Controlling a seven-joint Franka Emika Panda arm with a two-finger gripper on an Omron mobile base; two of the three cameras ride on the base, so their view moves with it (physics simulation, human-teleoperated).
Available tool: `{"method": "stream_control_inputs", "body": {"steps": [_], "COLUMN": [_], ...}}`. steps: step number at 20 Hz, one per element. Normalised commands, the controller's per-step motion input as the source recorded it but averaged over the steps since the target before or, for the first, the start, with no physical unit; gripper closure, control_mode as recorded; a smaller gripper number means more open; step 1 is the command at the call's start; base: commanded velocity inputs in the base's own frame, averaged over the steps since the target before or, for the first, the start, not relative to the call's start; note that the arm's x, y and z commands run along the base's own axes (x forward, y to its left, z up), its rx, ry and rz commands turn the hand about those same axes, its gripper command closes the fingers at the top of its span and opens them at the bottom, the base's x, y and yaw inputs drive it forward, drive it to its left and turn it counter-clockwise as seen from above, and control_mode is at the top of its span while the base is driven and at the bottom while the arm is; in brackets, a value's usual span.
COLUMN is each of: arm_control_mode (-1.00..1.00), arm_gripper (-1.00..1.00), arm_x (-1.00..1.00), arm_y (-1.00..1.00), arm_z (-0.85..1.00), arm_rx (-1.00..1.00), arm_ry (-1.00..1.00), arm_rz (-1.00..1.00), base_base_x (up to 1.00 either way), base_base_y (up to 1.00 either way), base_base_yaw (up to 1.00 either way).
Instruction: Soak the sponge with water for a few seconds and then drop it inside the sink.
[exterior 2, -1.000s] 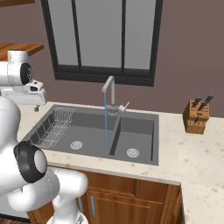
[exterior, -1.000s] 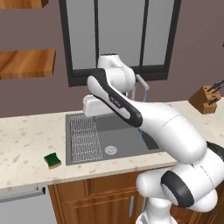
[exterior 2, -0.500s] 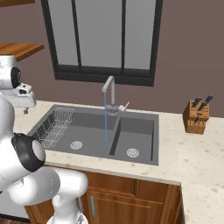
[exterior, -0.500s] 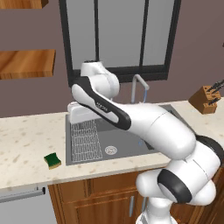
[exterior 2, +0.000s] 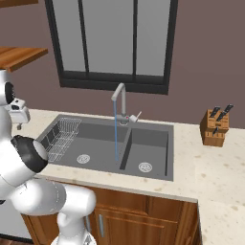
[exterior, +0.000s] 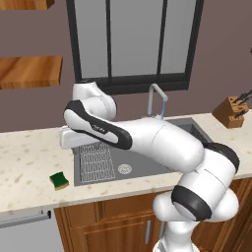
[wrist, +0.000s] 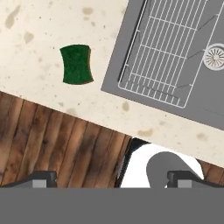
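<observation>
Hovering high with gripper (wrist: 111, 176) spread wide and empty, ready to descend; sponge (wrist: 76, 64) flat on counter (wrist: 52, 26) just beside sink (wrist: 205, 100), water (exterior 2: 115, 131) running

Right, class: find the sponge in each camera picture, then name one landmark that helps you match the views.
Left base view: sponge on the counter, left of the sink.
Right base view: I cannot find it.
Hand view: sponge upper left, on the speckled counter.
Shared landmark: the wire rack in the sink's basin.
</observation>
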Motion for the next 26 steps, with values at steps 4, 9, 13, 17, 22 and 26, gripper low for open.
{"method": "stream_control_inputs", "body": {"steps": [4, 9, 13, 17, 22, 26], "arm_control_mode": [-1.00, -1.00, -1.00, -1.00, -1.00, -1.00], "arm_gripper": [-1.00, -1.00, -1.00, -1.00, -1.00, -1.00], "arm_x": [0.22, 0.24, 0.25, 0.15, 0.12, 0.14], "arm_y": [0.26, 0.27, 0.29, 0.26, 0.20, 0.17], "arm_z": [-0.33, -0.14, -0.04, -0.01, -0.03, -0.07], "arm_rx": [0.00, 0.00, 0.00, 0.00, 0.00, 0.00], "arm_ry": [0.00, 0.00, 0.00, 0.00, 0.00, 0.00], "arm_rz": [0.00, 0.00, 0.00, 0.00, 0.00, 0.00], "base_base_x": [0.00, 0.00, 0.00, 0.00, 0.00, 0.00], "base_base_y": [0.00, 0.00, 0.00, 0.00, 0.00, 0.00], "base_base_yaw": [0.00, 0.00, 0.00, 0.00, 0.00, 0.00]}}
